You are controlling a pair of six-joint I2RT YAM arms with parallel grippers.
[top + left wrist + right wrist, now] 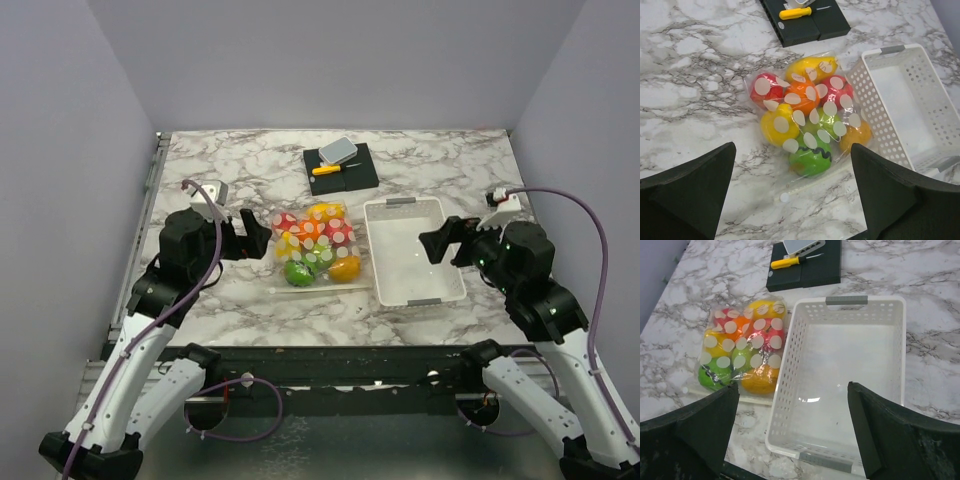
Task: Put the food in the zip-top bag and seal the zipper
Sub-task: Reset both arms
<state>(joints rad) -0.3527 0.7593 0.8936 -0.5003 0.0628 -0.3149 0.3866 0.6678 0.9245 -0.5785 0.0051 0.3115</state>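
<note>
The zip-top bag [312,246] lies flat on the marble bench [240,165], just left of the white slatted basket [372,252], close against its long wall. It is clear and soft, printed with white dots, and the food [805,107] sits packed inside: glossy red, orange, yellow and green fruits. The zipper [807,186] is a pale strip along the near edge. The left end effector [252,233] and right end effector [442,245] both stand with fingers wide apart, holding nothing.
</note>
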